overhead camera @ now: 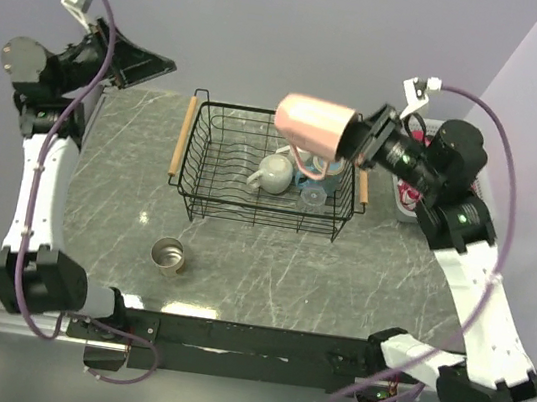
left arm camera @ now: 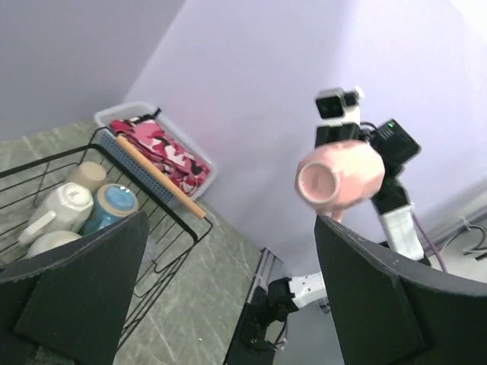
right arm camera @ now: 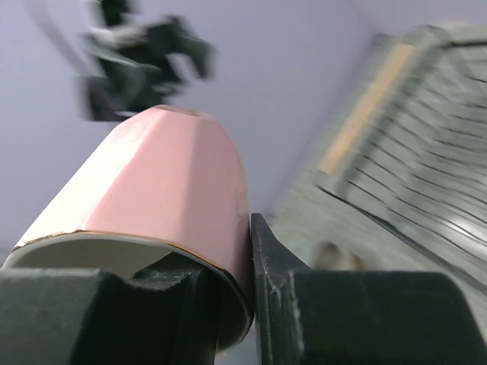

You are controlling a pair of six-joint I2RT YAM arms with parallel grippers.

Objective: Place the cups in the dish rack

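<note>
The right hand (overhead camera: 361, 140) grips the pink mug (overhead camera: 312, 125) by its rim, sideways above the dish rack (overhead camera: 245, 224), where a white mug (overhead camera: 275, 172), a blue mug (left arm camera: 114, 201) and others already sit. One steel cup (overhead camera: 169, 255) remains on the counter (overhead camera: 337, 282); the left hand (overhead camera: 135, 64) hangs open, empty.

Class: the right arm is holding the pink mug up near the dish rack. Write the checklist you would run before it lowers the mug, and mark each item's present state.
1. Right gripper clamped on the pink mug rim: ok.
2. Mug over the dish rack in the top view: ok.
3. Bare rack space left of the white mug: ok.
4. Clearance above the cups underneath: cannot tell.
5. Left gripper open, away from the rack: ok.
6. Steel cup loaded: not ok, it stands on the table.
</note>
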